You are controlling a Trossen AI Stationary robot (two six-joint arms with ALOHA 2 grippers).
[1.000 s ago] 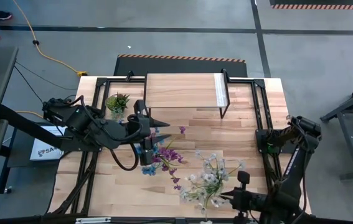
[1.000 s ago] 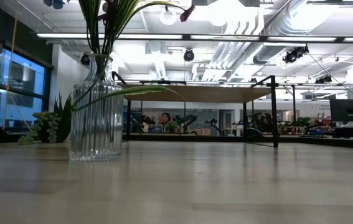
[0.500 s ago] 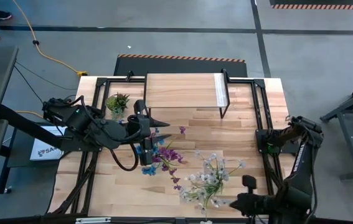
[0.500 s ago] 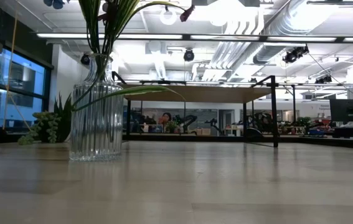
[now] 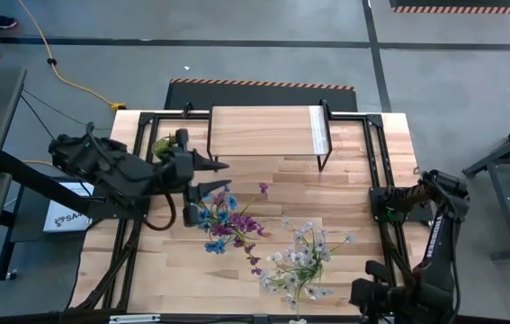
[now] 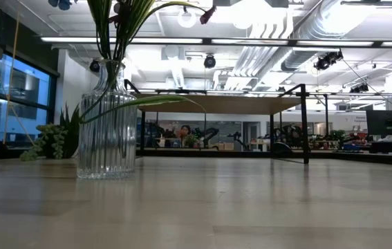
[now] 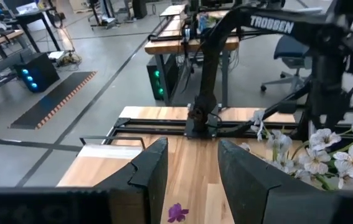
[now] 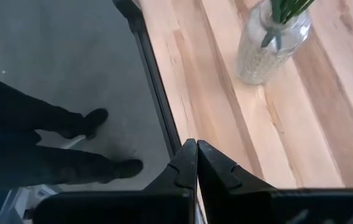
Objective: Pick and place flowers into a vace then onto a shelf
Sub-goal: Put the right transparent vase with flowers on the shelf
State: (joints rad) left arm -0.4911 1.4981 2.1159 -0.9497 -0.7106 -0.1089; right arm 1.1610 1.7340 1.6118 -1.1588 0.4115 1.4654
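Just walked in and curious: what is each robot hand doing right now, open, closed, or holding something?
Left hand: open, holding nothing.
Right hand: closed, empty.

I'm looking at a grey concrete floor (image 5: 255, 63) crossed by dark tape lines, with a yellow cable (image 5: 61, 72) running across it and a black mat with a striped edge (image 5: 259, 90) behind the table. Level across the room, I see long ceiling lights (image 6: 202, 40), white ducts (image 6: 299, 28) and dark windows (image 6: 12, 97) at one side. Workbenches (image 7: 182, 37) stand farther off.
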